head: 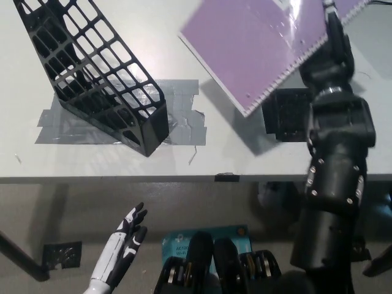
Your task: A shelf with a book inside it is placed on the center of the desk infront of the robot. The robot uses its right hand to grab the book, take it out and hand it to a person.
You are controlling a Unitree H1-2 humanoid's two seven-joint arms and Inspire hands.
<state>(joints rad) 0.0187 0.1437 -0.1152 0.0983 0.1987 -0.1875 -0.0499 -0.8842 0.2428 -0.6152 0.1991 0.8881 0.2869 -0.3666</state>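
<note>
1. The book (263, 46) is a purple spiral-bound notebook with a glossy cover that catches a streak of light near its top right; the wire spiral runs along its lower right edge.
2. It is out of the shelf (98, 76) and held in the air to the shelf's right, tilted, its lower corner hanging above the surface (184, 159) and casting a shadow there.
3. The right robot hand (334, 37) grips the book at its right edge, well right of the shelf, with the black arm rising from the bottom right of the view.
4. The shelf is a black lattice file holder, leaning toward the upper left and standing empty on strips of grey tape (177, 125) stuck to the white surface.
5. A black square plate (288, 113) lies on the surface to the right of the shelf, just beside the arm and partly under the book's shadow.
6. The left robot hand (125, 236) hangs below the shelf, under the surface's front edge, fingers apart and holding nothing.
</note>
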